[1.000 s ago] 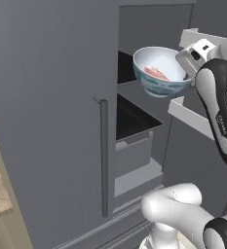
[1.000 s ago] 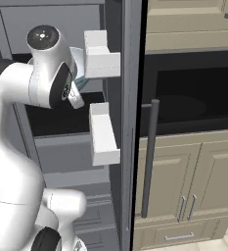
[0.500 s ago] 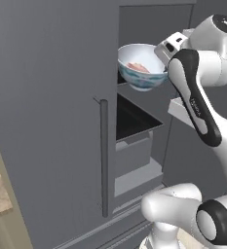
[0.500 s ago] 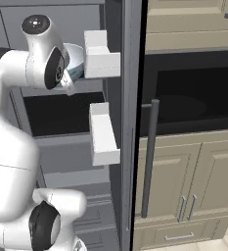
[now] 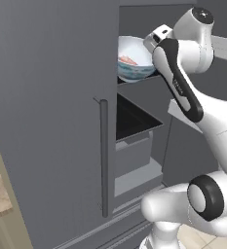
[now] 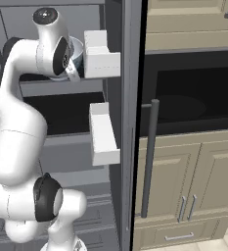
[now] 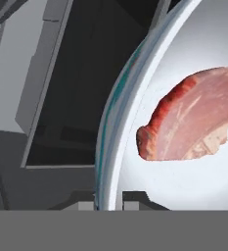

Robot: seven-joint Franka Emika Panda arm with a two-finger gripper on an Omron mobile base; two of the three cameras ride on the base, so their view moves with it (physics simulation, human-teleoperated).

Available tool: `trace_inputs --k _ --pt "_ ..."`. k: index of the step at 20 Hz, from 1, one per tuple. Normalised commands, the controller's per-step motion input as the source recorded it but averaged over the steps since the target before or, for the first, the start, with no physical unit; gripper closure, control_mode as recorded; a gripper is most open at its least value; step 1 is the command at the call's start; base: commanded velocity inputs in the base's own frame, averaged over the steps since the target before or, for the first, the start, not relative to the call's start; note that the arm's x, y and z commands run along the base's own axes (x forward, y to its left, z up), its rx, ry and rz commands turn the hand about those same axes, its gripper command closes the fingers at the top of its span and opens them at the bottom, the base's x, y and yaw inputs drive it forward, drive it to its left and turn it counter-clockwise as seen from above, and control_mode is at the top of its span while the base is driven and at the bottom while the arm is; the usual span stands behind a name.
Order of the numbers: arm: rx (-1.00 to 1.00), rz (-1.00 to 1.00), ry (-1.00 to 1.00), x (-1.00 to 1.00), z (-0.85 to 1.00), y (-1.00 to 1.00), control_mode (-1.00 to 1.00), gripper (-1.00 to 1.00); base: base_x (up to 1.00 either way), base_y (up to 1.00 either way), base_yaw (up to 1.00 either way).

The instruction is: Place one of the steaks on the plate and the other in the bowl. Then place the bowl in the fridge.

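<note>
Lying in white bowl: pink-red steak, darker red edge.

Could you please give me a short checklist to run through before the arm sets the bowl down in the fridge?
1. Steak lies inside the bowl: ok.
2. Gripper clamps the bowl's rim, one fingertip on each side of the wall: ok.
3. Fridge right door stands open, with its door bins swung clear of the arm: ok.
4. Bowl is over the shelf: ok.
5. Bowl is resting on the shelf: cannot tell.
6. Bowl is level: not ok, it tips a little.
</note>
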Motion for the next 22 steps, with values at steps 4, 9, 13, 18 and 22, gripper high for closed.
trace_inputs --k 4,9,13,18,22 --pt "0.00 0.00 0.07 0.78 0.00 0.05 -1.00 1.00 0.00 0.00 0.00" --pt "0.00 0.00 0.02 0.70 0.00 0.21 -1.00 1.00 0.00 0.00 0.00" --pt "-0.01 0.00 0.01 0.66 0.00 0.34 -1.00 1.00 0.00 0.00 0.00" --pt "0.00 0.00 0.00 0.48 -0.22 0.13 -1.00 1.00 0.00 0.00 0.00" --pt "0.00 0.00 0.00 0.38 -0.57 0.05 -1.00 1.00 0.00 0.00 0.00"
